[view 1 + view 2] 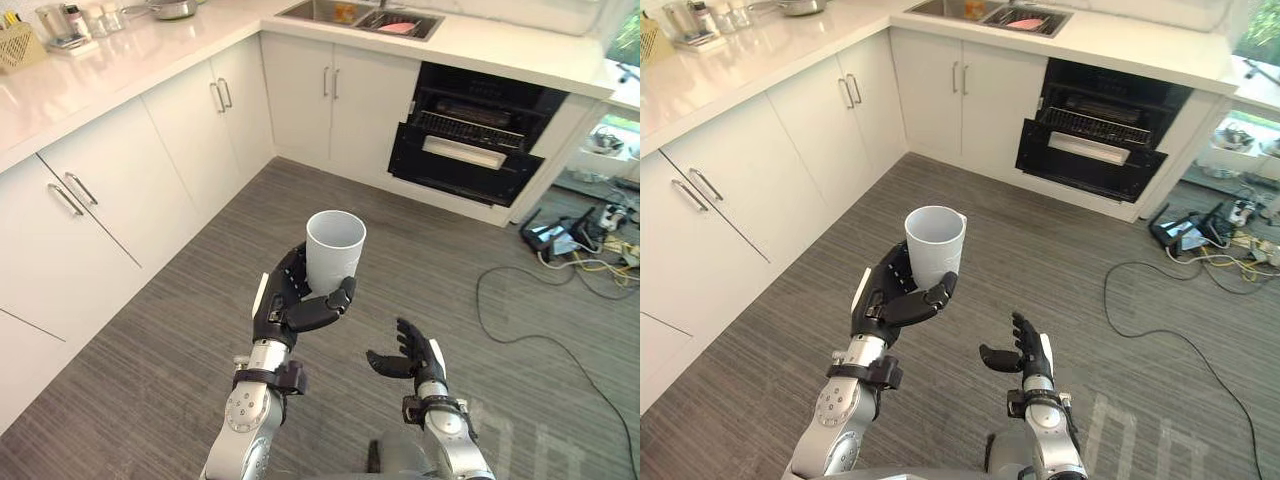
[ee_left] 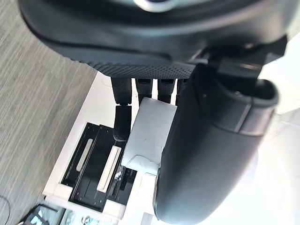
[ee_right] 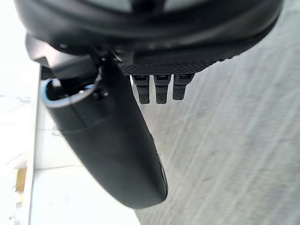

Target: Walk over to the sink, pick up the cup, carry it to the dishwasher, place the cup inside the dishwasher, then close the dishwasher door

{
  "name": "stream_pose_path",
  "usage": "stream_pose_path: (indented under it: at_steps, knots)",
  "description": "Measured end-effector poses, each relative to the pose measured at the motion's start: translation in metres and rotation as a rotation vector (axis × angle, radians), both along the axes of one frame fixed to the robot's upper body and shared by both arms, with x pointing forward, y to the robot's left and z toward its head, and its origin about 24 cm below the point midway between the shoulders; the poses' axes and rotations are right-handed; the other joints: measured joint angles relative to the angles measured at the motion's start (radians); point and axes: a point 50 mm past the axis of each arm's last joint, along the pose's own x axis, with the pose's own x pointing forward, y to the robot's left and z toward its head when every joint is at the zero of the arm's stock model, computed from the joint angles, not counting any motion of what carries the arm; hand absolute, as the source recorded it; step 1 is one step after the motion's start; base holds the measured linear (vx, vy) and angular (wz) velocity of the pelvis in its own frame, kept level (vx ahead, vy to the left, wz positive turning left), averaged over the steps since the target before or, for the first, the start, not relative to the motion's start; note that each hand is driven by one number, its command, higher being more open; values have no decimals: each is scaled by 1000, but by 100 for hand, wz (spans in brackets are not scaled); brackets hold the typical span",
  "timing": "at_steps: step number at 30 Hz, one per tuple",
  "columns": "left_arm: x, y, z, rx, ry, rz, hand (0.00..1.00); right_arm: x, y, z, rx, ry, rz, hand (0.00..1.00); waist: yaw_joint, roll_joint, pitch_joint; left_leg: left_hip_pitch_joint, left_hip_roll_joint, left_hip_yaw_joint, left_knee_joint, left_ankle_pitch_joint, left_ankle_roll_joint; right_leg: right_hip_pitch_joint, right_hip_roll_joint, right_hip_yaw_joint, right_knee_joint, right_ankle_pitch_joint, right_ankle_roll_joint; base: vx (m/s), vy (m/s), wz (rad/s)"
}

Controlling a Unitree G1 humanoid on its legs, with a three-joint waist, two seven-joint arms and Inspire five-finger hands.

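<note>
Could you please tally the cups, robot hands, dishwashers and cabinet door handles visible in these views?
Cup: 1
Hands: 2, left hand and right hand
Dishwasher: 1
Cabinet handles: 6
Total: 10

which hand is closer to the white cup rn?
Left. The left hand is curled round the white cup and holds it upright. The right hand is apart from the cup, off to its right, fingers relaxed and holding nothing.
</note>
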Motion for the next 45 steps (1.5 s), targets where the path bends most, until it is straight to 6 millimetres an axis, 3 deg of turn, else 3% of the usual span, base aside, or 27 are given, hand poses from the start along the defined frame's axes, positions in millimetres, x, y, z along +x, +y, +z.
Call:
stream_pose_path:
  at_steps: [2, 3, 5, 6, 9, 11, 14, 15, 16, 17, 18, 20, 23, 24, 25, 26, 29, 31, 32, 33, 34, 36, 37, 39, 40, 42, 45]
  knots:
    - [-2, -8, -8, -15, 39, -14, 30, -2, -6, 0, -30, 2, 22, 90, 13, 55, -13, 4, 59, 0, 64, -8, -23, 58, 30, -52, -14, -31, -23, 543, -102, 36]
    - [-2, -10, -8, -24, 43, -14, 30, -2, -3, 3, -31, -7, 36, 90, 13, 65, -10, -32, 81, 6, 187, 14, -50, 111, 48, -70, -53, -41, -35, 512, -116, 24]
    - [-2, -10, -9, -33, 48, -9, 30, -6, -1, 7, -26, -27, 42, 90, 17, 67, -6, -106, 114, 21, 432, 104, -63, 210, 69, -78, -121, -49, -47, 523, -140, 12]
    - [-6, -9, -9, -45, 52, -2, 30, -10, 3, 15, -14, -61, 48, 90, 30, 68, -6, -167, 169, 60, 641, 149, -61, 323, 85, -65, -196, -52, -52, 538, -119, -12]
    - [-11, -8, 0, -75, 19, -1, 30, -2, 8, 32, 2, -156, 41, 90, 62, 64, -2, -305, 244, 131, 753, 90, -49, 458, 93, -25, -307, -55, -56, 368, -23, -33]
    - [-11, -8, 2, -82, 7, 3, 30, 3, 9, 33, 1, -165, 44, 90, 75, 64, -2, -370, 237, 130, 676, 64, -47, 491, 87, -8, -345, -57, -52, 228, 97, -25]
    - [-10, -4, 1, -76, 7, 15, 30, 4, 6, 24, -7, -125, 38, 90, 81, 57, 7, -438, 153, 95, 358, 79, -60, 536, 42, 8, -362, -102, -18, 273, 210, -10]
    - [-9, -3, 2, -77, 6, 20, 30, 1, 1, 18, -17, -95, 25, 90, 83, 63, 5, -443, 117, 83, 214, 130, -66, 543, 24, 14, -356, -125, 14, 373, 320, -22]
    - [-9, 1, 1, -72, 10, 34, 30, -3, -1, 10, -24, -55, 24, 90, 93, 63, 6, -417, 99, 87, 172, 258, -39, 552, 9, 40, -329, -163, 38, 351, 296, -34]
    - [-9, 3, 0, -67, 10, 42, 30, -4, -1, 7, -25, -35, 25, 90, 96, 58, 6, -408, 87, 102, 182, 260, 2, 559, -6, 53, -318, -182, 47, 399, 305, -39]
    - [-7, 9, 1, -61, 6, 72, 30, -5, 2, 5, -17, -22, 29, 90, 92, 36, 8, -417, 67, 122, 223, 214, 20, 560, -42, 62, -306, -205, 63, 428, 295, -29]
    - [-6, 12, 1, -55, 6, 91, 30, -4, 4, 5, -10, -20, 31, 90, 94, 25, 12, -425, 54, 149, 290, 138, 47, 547, -70, 86, -248, -227, 87, 421, 284, -27]
    - [-8, 11, -1, -18, 16, 57, 30, -2, 9, 4, 7, -20, 35, 90, 75, 3, 17, -323, -3, 176, 257, 83, 84, 401, -125, 114, 175, -227, 165, 428, 254, -4]
    - [-8, 11, -2, -7, 22, 45, 30, 0, 12, 4, 16, -21, 40, 90, 62, -4, 16, -271, -21, 174, 228, 73, 95, 341, -138, 115, 331, -227, 164, 350, 140, 14]
    - [-8, 11, -2, -7, 22, 42, 30, 0, 13, 4, 17, -21, 41, 90, 60, -4, 17, -252, -23, 175, 218, 70, 98, 322, -139, 111, 368, -231, 155, 418, 138, 4]
    - [-9, 9, -2, -9, 21, 37, 30, 2, 17, 5, 23, -27, 48, 90, 61, -4, 17, -185, -23, 174, 167, 65, 98, 254, -135, 79, 450, -252, 118, 385, 89, -7]
    - [-9, 7, 0, -14, 14, 28, 30, 6, 25, 9, 48, -45, 53, 90, 61, -4, 15, -86, -4, 173, 75, 53, 78, 114, -116, -2, 400, -281, 67, 369, 10, -8]
    - [-9, 6, 0, -13, 16, 24, 30, 6, 26, 9, 53, -47, 58, 90, 57, -3, 16, -39, 16, 173, 44, 36, 57, 50, -88, -39, 267, -276, 61, 412, -71, -8]
    - [-10, 5, -1, -6, 18, 17, 30, 5, 25, 9, 52, -44, 59, 90, 51, -6, 13, -14, 27, 174, 24, 27, 41, 31, -59, -53, 129, -241, 55, 382, -90, 12]
    - [-11, 5, -2, 0, 21, 13, 30, 4, 24, 8, 47, -38, 58, 90, 38, -17, 5, 6, 24, 165, 12, 10, 13, 28, -42, -52, 17, -91, 18, 419, -106, 28]
    - [-11, 4, -4, 0, 30, 10, 30, 1, 22, 6, 40, -30, 55, 90, 30, -16, 1, 24, 24, 151, 4, 7, 7, 36, -37, -45, 24, -50, 6, 480, -111, 23]
    - [-11, -3, -11, -25, 66, 7, 30, -4, 11, 2, 4, -6, 50, 90, 21, 33, -19, 36, 87, 125, 33, 3, -26, 78, -1, -96, 15, -88, -22, 498, -127, 22]
    - [-11, -4, -11, -31, 67, 7, 30, -5, 10, 2, 2, -3, 48, 90, 14, 34, -19, 21, 99, 121, 74, 12, -39, 98, 4, -109, 3, -93, -29, 454, -164, 38]
    - [-11, -6, -10, -42, 66, 6, 30, -14, 7, 3, 3, -6, 28, 90, 15, 37, -10, -47, 148, 120, 319, 70, -69, 199, 32, -134, -65, -101, -41, 394, -164, 24]
    - [-11, -6, -9, -49, 63, 9, 30, -17, 8, 8, 8, -27, 27, 90, 24, 38, -3, -115, 186, 123, 528, 129, -68, 284, 44, -128, -121, -108, -52, 414, -121, -5]
    - [-13, -4, -5, -57, 43, 13, 30, -16, 11, 20, 25, -81, 15, 90, 49, 42, -6, -226, 240, 153, 717, 96, -56, 387, 60, -105, -211, -114, -54, 391, -73, -25]
    - [-16, -5, -3, -73, 34, 8, 30, -9, 11, 25, 25, -119, 15, 90, 80, 42, -7, -350, 232, 152, 608, 43, -44, 457, 49, -61, -255, -152, -48, 271, 28, -33]
